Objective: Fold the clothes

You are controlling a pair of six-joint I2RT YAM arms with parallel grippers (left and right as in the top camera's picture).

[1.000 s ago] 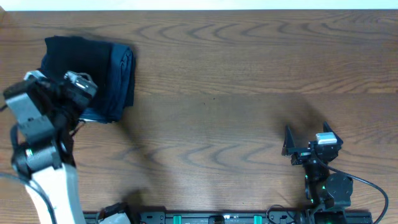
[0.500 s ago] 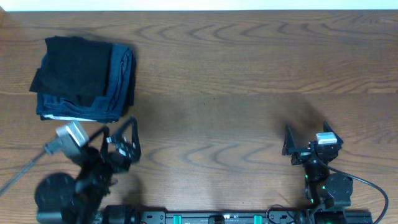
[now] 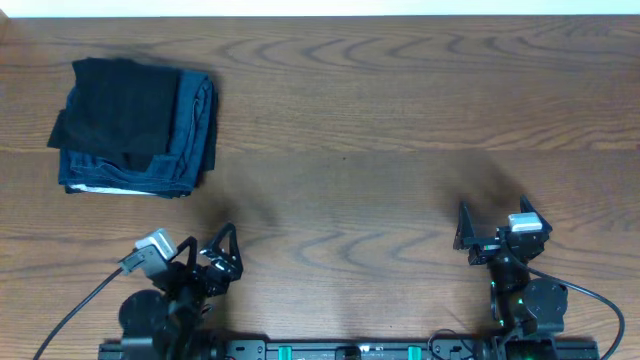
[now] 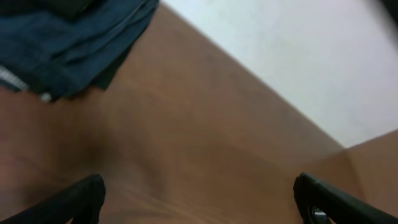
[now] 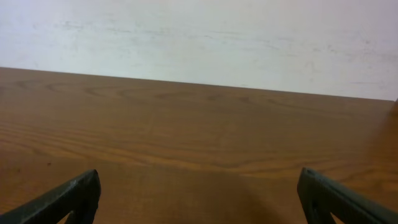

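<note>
So, left gripper (image 3: 210, 242) has its jaws spread wide with nothing between them, moving well above the near edge of the counter (image 3: 350, 150). Same deal with the right gripper (image 3: 493, 215): jaws wide open, empty, just bare wood in front of it in its wrist view.

Going outward from the left jaws, the clothes (image 3: 125, 110) lie ahead and a bit off to the left, in the far left corner. It's a black bundle sitting on top of a folded dark blue garment (image 3: 195, 130), edges roughly lined up. The bundle looks close to square to me, so no obvious long axis to line up on.

The left arm is clearly nearer, and the right one is well apart from the pile, so I'd guess any reach is a left-arm job.
</note>
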